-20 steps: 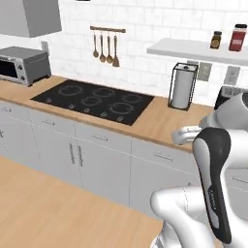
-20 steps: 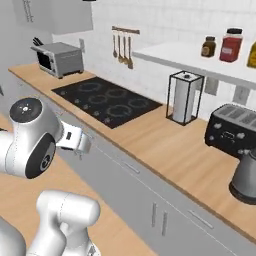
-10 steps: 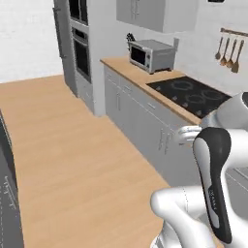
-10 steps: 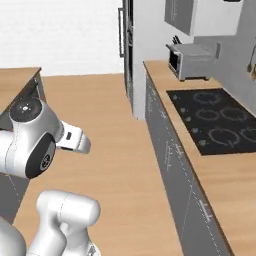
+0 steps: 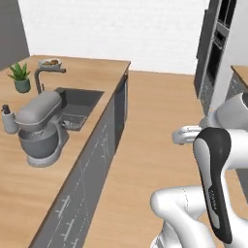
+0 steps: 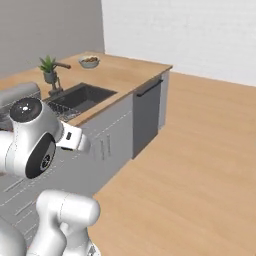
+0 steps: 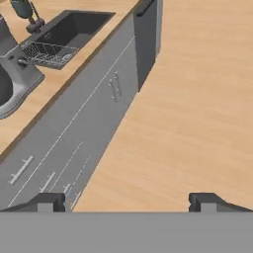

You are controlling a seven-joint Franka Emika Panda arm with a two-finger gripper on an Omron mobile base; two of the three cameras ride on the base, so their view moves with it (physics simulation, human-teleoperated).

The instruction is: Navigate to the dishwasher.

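Ahead of the base now runs an island counter with a sink, where half a second ago both base views looked at the wall run with the cooktop, toaster oven and tall wall oven; the whole picture has swung, so the base has turned, not the furniture. On that counter stand a stand mixer, a soap bottle, a small potted plant and a bowl. The dishwasher is the darker grey front near the counter's far end, past the lighter cabinet doors, with its black handle slot along the top; it appears at the top of the hand view too. The arm stays folded close over the base, elbow raised, hand pointing forward and down over the wood floor. The gripper is released, its fingertips well apart, holding nothing
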